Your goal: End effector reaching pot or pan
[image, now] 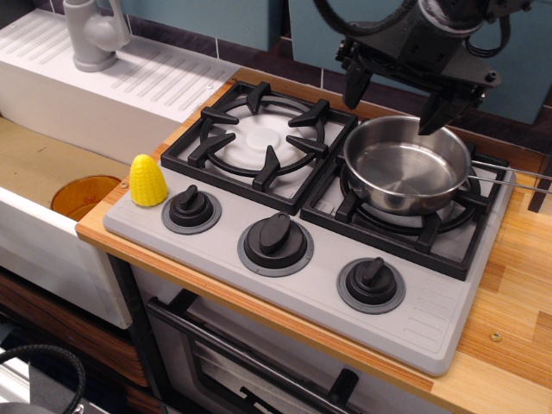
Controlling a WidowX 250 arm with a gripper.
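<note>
- Stainless steel pan [405,166] sits on the right-hand burner grate [414,216] of the toy stove [302,285], handle [511,170] poking off to the right.
- Black gripper [392,102] hangs over the pan's back rim, fingers spread wide apart, holding nothing.
- So the pan is basically straight below and a touch toward the camera. I'd guess the next move is mostly downward.
</note>
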